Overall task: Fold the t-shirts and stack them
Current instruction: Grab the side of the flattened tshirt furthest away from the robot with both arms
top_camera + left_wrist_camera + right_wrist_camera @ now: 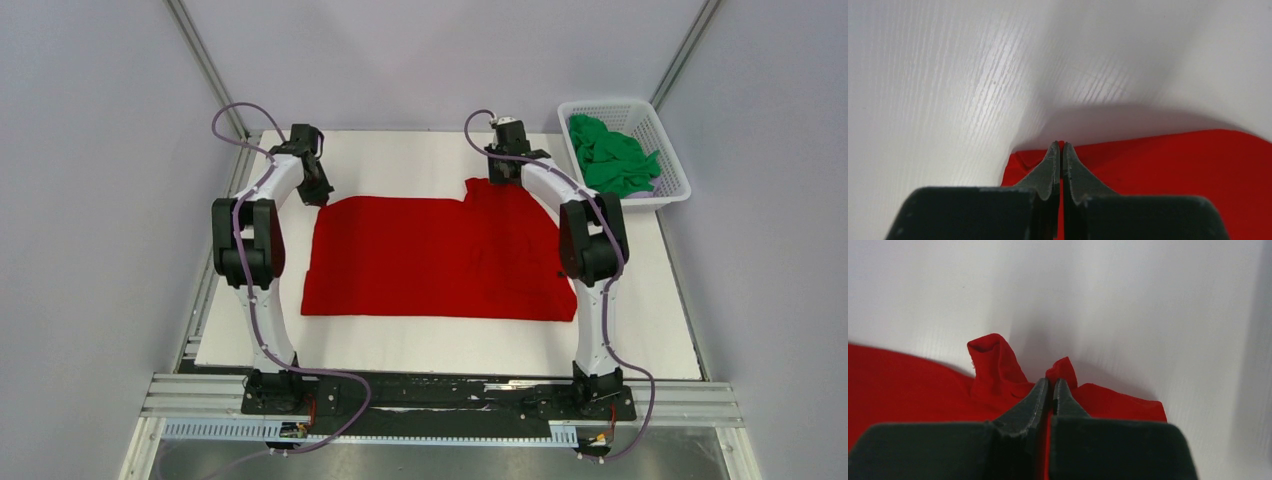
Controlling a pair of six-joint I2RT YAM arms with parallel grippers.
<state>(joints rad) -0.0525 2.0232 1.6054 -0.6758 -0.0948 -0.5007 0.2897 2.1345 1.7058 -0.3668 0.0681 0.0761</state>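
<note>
Left pincer [1060, 146] clamped tight on far-left corner of red t-shirt [430, 255]. Shirt spread flat mid-surface [400, 345], white margin showing on every side. Far-right corner puckered, pinched in closed right pincer [1052, 382]. Green t-shirt [610, 160] crumpled in basket [672, 196], far right.

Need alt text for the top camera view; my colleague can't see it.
A red t-shirt lies spread on the white table, with the left gripper and right gripper each shut on one of its far corners. A green t-shirt sits crumpled in the white basket at the far right.
</note>
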